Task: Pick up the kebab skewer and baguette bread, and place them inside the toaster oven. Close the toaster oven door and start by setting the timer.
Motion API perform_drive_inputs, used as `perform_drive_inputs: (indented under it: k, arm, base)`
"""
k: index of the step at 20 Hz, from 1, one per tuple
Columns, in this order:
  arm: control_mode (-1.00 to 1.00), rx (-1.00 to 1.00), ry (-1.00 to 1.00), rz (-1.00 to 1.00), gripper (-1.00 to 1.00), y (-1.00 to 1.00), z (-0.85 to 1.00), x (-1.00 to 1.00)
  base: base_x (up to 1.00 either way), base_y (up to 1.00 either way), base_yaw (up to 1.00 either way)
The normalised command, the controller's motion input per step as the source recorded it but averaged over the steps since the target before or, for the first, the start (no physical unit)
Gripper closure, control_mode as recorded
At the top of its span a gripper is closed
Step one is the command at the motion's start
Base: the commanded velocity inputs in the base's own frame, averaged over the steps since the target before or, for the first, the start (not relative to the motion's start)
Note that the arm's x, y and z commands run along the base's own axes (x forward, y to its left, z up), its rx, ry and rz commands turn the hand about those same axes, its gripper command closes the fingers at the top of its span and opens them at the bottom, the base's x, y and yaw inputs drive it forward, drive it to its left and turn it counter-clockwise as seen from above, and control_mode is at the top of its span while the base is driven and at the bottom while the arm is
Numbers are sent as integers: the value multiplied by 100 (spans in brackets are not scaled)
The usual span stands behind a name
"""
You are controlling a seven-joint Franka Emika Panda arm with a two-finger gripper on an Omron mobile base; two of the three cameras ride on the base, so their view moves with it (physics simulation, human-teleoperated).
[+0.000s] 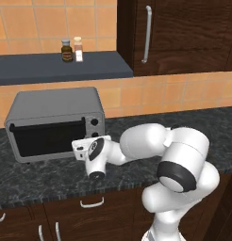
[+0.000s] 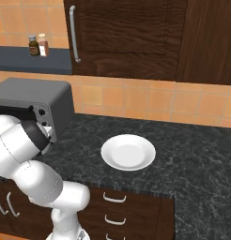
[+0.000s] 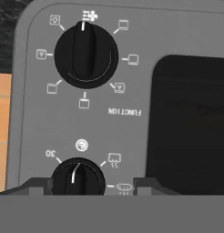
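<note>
Tool (image 3: 89, 185) at the toaster oven (image 1: 52, 120) panel.
Its fingertips (image 3: 36, 185) straddle the lower knob (image 3: 77, 177), partly closed; actual contact cannot be told.

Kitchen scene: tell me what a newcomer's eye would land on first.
The big white robot arm reaching across the dark counter, its gripper pressed up against the knob panel of the grey toaster oven, whose door is closed. In the hand view, the fingertips flank the lower black knob, below the larger function knob. To the oven's right, a white plate sits empty on the counter.
</note>
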Motion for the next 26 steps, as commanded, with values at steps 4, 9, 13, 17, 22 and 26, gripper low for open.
perform_drive_inputs:
  k: [4,9,13,17,22,26]
  arm:
    - [-100,0,0,0,100,-27,-19,4]
    - [-100,0,0,0,100,-22,-10,7]
    - [-100,0,0,0,100,-27,-8,7]
    - [-100,0,-1,0,100,-44,-3,4]
    - [-100,0,0,0,100,-34,-10,2]
    - [-100,0,-1,0,100,-17,-3,1]
  base:
    - [0,0,0]
    - [0,0,0]
    - [0,0,0]
    - [0,0,0]
    - [0,0,0]
    - [0,0,0]
